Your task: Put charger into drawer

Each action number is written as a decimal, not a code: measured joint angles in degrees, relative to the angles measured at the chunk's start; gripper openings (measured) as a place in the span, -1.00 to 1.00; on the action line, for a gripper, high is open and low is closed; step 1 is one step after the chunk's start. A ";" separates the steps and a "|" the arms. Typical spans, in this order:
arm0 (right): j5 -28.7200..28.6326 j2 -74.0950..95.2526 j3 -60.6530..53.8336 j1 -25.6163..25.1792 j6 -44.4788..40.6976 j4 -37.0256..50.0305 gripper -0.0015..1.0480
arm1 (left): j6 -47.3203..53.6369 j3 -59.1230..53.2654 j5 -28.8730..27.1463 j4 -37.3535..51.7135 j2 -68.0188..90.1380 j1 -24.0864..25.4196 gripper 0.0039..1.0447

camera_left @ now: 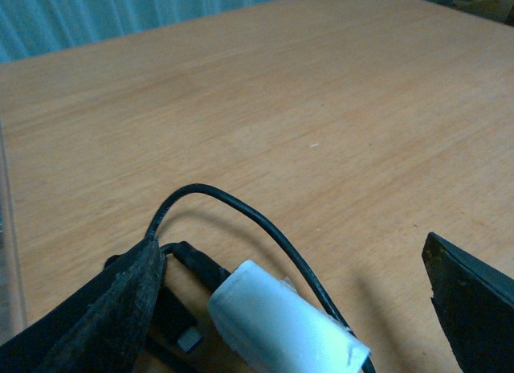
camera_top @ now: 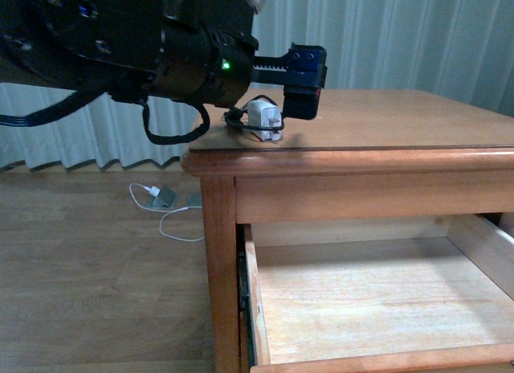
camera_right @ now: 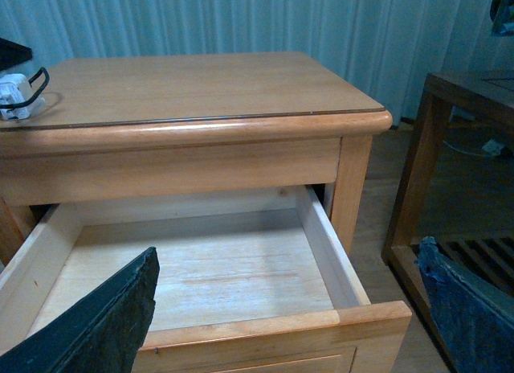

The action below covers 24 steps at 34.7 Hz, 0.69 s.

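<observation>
White charger (camera_left: 273,325) between wide-spread fingers (camera_left: 120,309) of left end effector (camera_left: 291,248) — ungripped, right end effector (camera_right: 287,252) also spread, empty.

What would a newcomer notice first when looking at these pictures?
The left gripper reaches over the front left corner of the wooden cabinet top, its jaws open on either side of the white charger with its black cable. Below, the drawer stands pulled out, showing its pale wood floor.
</observation>
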 joint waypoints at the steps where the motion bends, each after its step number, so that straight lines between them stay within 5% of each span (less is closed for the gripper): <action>1: 0.00 0.00 0.00 0.00 0.00 0.00 0.83 | 0.20 0.92 -0.04 -0.26 1.14 -0.20 0.88; 11: 0.00 0.00 0.00 0.00 0.00 0.00 0.83 | 1.55 6.38 0.63 -2.25 6.60 -0.31 0.88; 24: 0.00 0.00 0.00 0.00 0.00 0.00 0.83 | 2.58 7.15 0.68 -2.78 7.34 -0.35 -0.24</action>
